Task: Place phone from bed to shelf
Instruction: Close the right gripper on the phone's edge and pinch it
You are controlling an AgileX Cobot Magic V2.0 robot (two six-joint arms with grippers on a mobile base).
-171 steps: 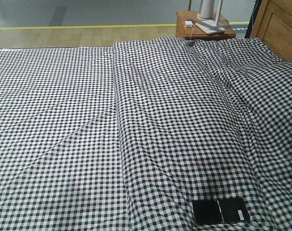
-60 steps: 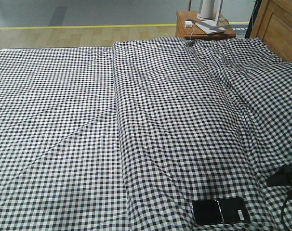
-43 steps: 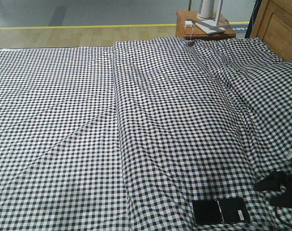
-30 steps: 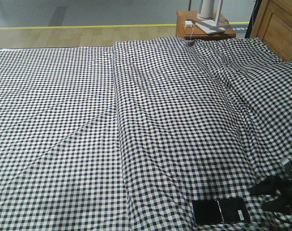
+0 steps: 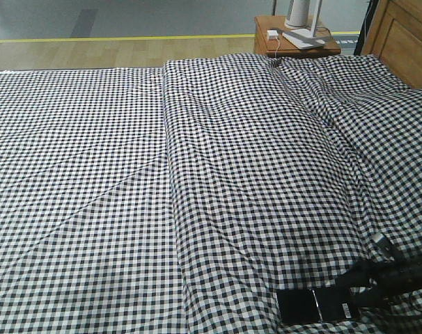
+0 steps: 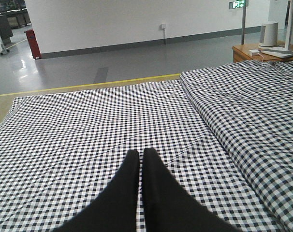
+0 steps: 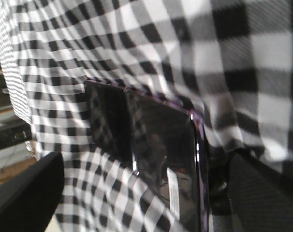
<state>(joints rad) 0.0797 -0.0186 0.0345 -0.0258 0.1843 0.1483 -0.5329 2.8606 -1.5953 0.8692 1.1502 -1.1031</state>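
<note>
The phone (image 5: 315, 306), a glossy black slab with a white sticker, lies flat on the checked bed (image 5: 197, 174) near its front edge. My right gripper (image 5: 352, 291) reaches in from the right, open, with its fingertips at the phone's right end. In the right wrist view the phone (image 7: 151, 145) lies between the two dark fingers (image 7: 25, 193), apart from both, and the right gripper (image 7: 146, 166) holds nothing. My left gripper (image 6: 140, 155) is shut and empty, hovering over bare bed fabric (image 6: 88, 125). The shelf is out of view.
A reddish-brown bedside table (image 5: 294, 43) with a white stand and a charger stands at the far right, beside the wooden headboard (image 5: 406, 35). A raised fold (image 5: 170, 160) runs down the bed's middle. Wood floor with a yellow line (image 5: 120, 38) lies beyond.
My right gripper has come into view from the right edge and moved left and down to the phone's right end. The phone has shifted slightly to the left.
</note>
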